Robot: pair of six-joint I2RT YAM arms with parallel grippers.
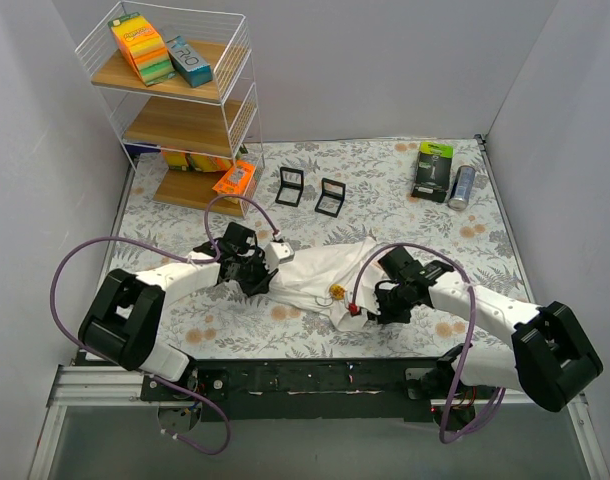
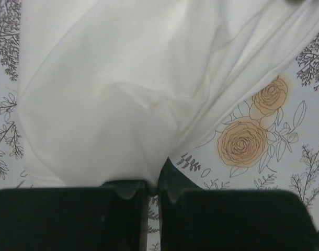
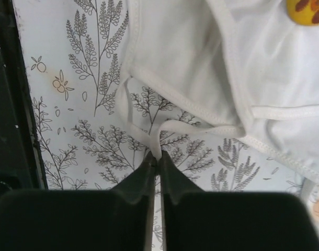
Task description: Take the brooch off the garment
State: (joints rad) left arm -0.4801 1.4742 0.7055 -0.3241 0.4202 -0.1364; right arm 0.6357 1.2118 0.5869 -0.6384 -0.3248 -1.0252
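The table [image 1: 405,215] is covered by a flower-print cloth, and the garment [image 1: 320,268] lies crumpled across its near middle, between the two arms. It is thin white fabric, light and limp. It will likely fold, stretch and slide over the cloth when pulled, not hold its shape, so it needs pinning at two ends before the pin can be worked.

The left gripper [image 2: 148,188] sits at the garment's left end. Its jaws are nearly together, pinching a fold of the white fabric. The right gripper [image 3: 155,162] is at the near right corner, jaws pressed together on a narrow strap [image 3: 149,133] that loops out from the hem. That strap is a thin hold and may slip or just stretch.

The brooch [image 1: 337,292] is a small yellow piece with darker marks, fixed to the fabric just left of the right gripper and apart from both grippers. It looks hard and rigid, and small enough to be fiddly. I judge its rim the best place to grip, with the cloth beside it held taut. How it is fastened is not visible.
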